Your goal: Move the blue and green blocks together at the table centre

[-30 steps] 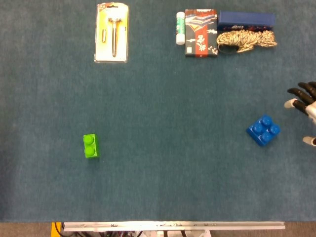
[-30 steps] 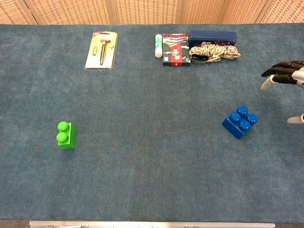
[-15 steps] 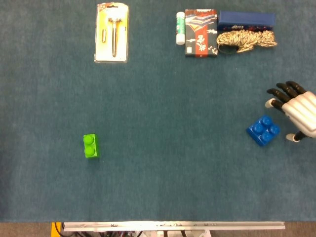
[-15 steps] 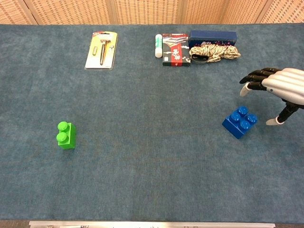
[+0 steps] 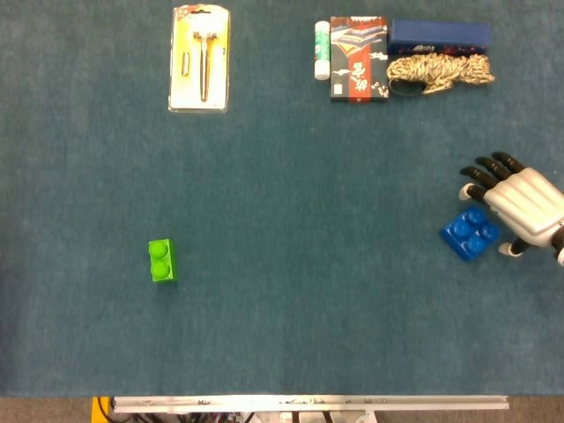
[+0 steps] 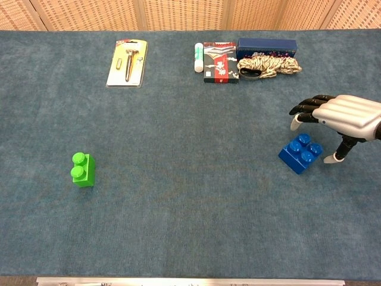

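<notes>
A blue block point(image 5: 469, 234) point(image 6: 300, 153) with round studs lies on the blue-grey cloth at the right side of the table. My right hand point(image 5: 515, 204) point(image 6: 339, 117) hovers just to the right of it, fingers spread and arched beyond the block's far side, thumb down beside its right edge, holding nothing. A green two-stud block point(image 5: 161, 260) point(image 6: 82, 169) stands far off at the left side. My left hand shows in neither view.
Along the far edge lie a carded tool pack point(image 5: 201, 58), a glue stick point(image 5: 322, 49), a red-and-black box point(image 5: 359, 58), a dark blue box point(image 5: 439, 35) and a coil of rope point(image 5: 441, 70). The table's near edge has a metal rail point(image 5: 308, 403).
My right hand has come in from the right edge toward the left and now reaches beside the blue block. Neither block has moved.
</notes>
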Motion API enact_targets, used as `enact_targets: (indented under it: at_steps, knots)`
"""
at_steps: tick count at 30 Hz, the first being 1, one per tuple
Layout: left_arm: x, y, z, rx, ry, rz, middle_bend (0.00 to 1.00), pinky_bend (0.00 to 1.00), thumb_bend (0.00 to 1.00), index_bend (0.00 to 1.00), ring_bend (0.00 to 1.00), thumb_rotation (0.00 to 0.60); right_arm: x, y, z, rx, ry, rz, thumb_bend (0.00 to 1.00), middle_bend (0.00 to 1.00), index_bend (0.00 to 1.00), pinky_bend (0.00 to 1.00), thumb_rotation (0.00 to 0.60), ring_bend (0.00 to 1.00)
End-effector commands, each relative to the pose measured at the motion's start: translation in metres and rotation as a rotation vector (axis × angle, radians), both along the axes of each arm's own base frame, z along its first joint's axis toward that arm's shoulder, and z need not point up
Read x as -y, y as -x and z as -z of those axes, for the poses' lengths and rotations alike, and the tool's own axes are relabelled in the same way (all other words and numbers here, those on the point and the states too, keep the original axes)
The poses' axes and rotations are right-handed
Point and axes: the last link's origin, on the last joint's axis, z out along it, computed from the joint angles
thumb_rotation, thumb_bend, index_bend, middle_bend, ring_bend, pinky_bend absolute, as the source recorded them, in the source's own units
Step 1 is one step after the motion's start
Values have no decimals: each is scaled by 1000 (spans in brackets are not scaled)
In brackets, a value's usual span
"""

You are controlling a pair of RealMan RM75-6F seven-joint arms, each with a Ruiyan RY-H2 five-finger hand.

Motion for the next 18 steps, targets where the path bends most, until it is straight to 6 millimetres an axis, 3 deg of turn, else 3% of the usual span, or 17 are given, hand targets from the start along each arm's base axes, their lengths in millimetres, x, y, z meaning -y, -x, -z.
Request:
enact_targets:
  at_steps: [1,10,18]
  knots:
    - [0,0,0,0,0,0,399,447,0,457,275,600,1,1,3,-10,5,-9,40,118,278,69,600,22]
    - [1,-1,-1,4,-2,2,399,447,0,457,275,600,2,3,14,-19,17,-15,40,118,291,69,600,22]
    - [1,-1,-1,4,-1,3,400,447,0,457,275,600,3,3,20,-6,26,-20,42,120,428,69,600,21]
